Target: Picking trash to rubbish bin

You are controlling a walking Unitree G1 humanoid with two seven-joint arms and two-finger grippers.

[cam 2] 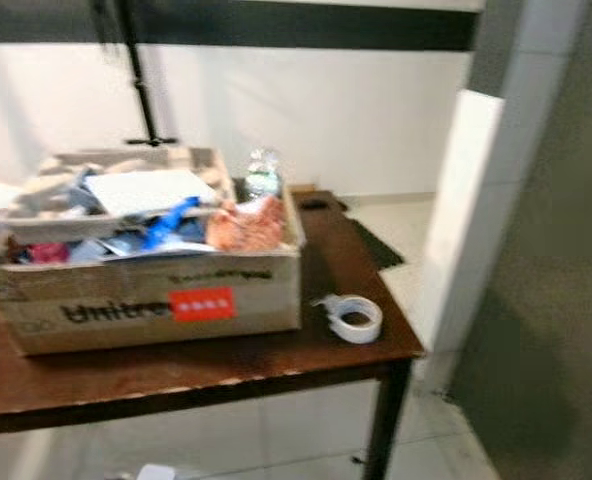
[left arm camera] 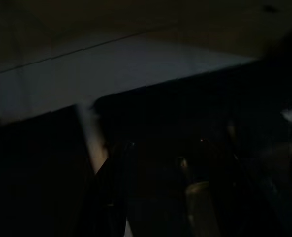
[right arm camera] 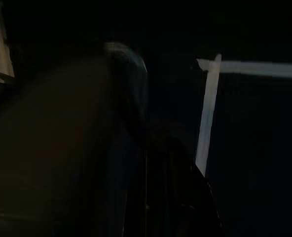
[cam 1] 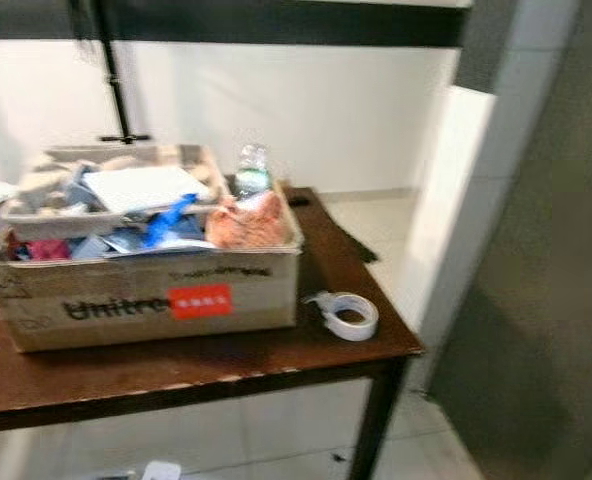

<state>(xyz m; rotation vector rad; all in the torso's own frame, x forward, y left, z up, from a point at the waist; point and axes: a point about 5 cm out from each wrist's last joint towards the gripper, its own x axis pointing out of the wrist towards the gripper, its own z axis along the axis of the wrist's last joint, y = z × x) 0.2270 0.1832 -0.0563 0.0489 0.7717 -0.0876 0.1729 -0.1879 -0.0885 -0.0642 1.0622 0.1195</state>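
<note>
A cardboard box (cam 1: 146,300) with black lettering and a red label stands on a dark brown table (cam 1: 176,365). It is heaped with trash: white paper (cam 1: 136,187), a blue scrap (cam 1: 168,222), a crumpled orange-pink wrapper (cam 1: 248,222) and a grey tray (cam 1: 36,205). A clear plastic bottle (cam 1: 252,168) stands in the box, at its back right corner. A roll of white tape (cam 1: 346,315) lies on the table right of the box. Both wrist views are very dark. My left gripper (left arm camera: 151,197) and right gripper (right arm camera: 151,163) hang low as dim shapes.
A white wall runs behind the table, with a black stand (cam 1: 116,90) against it. A grey door or panel (cam 1: 546,300) rises on the right beside a white pillar (cam 1: 456,200). Pale floor tiles (cam 1: 396,240) lie between them. The picture is slightly blurred.
</note>
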